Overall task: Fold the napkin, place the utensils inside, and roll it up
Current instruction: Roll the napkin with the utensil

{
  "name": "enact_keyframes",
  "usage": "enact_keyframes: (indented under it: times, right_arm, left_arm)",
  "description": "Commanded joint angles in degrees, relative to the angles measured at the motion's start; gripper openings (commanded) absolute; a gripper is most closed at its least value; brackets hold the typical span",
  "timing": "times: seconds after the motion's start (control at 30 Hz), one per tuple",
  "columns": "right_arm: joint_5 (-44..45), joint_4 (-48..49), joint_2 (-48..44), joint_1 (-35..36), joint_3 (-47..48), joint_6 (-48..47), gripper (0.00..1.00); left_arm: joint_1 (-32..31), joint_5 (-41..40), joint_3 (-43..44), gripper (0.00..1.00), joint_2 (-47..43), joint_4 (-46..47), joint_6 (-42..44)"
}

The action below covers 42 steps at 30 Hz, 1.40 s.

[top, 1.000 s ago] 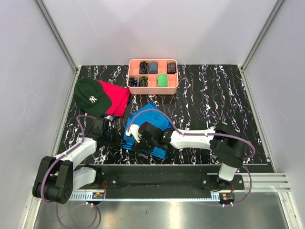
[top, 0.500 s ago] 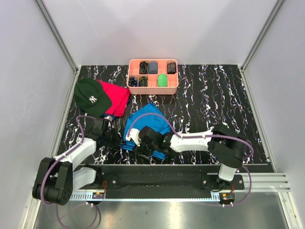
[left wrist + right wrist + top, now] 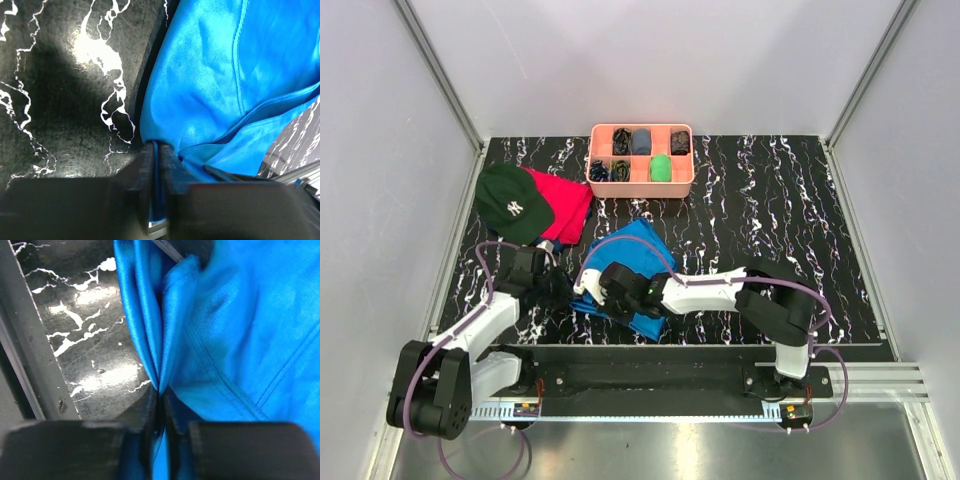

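The left gripper is clamped on a thin edge of the napkin and the right gripper is pinched on a doubled fold of it, the blue cloth being laid crumpled at the near middle of the table, with a pink tray set beyond it and a red cloth and green cap seen at far left.

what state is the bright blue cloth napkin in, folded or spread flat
Partly folded, not flat: the bright blue cloth napkin shows doubled layers, pinched by left gripper and right gripper.
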Motion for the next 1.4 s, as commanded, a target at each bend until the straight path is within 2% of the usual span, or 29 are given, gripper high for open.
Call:
enact_keyframes:
  times: [0.0,0.1,0.13,0.17,0.3,0.4,0.53,0.7,1.0,1.17,1.37]
  right_arm:
    - [-5.23,-6.50,2.25,-0.88,3.15,-0.08,0.07]
    - [-11.55,-10.11,2.34,-3.08,5.35,0.80,0.00]
    - [-15.31,-10.81,2.08,-4.48,6.22,1.15,0.00]
    - [-17.35,-11.95,1.99,-5.36,6.75,1.41,0.00]
    - [-27.55,-15.73,3.64,-9.58,9.83,2.91,0.00]
    - [-34.40,-19.07,6.89,-12.83,13.16,3.44,0.00]
    - [-41.25,-22.94,10.86,-15.03,17.21,3.00,0.00]
    - [-47.94,-23.92,14.19,-18.72,18.71,4.31,0.00]
    - [-55.68,-25.50,20.78,-21.80,22.66,6.78,0.00]
    - [-56.13,-27.08,22.99,-22.77,24.33,7.04,0.00]
    - [-56.92,-29.01,25.53,-23.82,25.92,7.39,0.00]
  left_arm:
    - [0.12,-0.09,0.81,0.30,-2.28,0.83,0.35]
    - [0.21,-2.98,0.02,0.56,-5.44,0.04,0.18]
    - [0.13,-4.99,-0.51,0.62,-7.62,-0.22,0.09]
    - [0.21,-6.06,-0.77,0.64,-8.86,-0.49,0.00]
    - [0.21,-9.41,-3.14,0.65,-16.49,0.12,-0.44]
    - [0.12,-7.93,-5.25,0.65,-20.72,2.31,0.09]
    - [-0.14,-3.61,-8.06,0.66,-23.55,6.97,0.71]
    - [-1.19,-2.29,-9.91,0.70,-24.08,10.58,1.32]
    - [-4.00,-1.58,-11.67,0.75,-21.62,13.84,2.64]
    - [-5.41,-2.46,-13.08,0.80,-25.64,13.92,3.26]
    - [-6.29,-1.32,-14.31,0.81,-27.24,13.05,2.91]
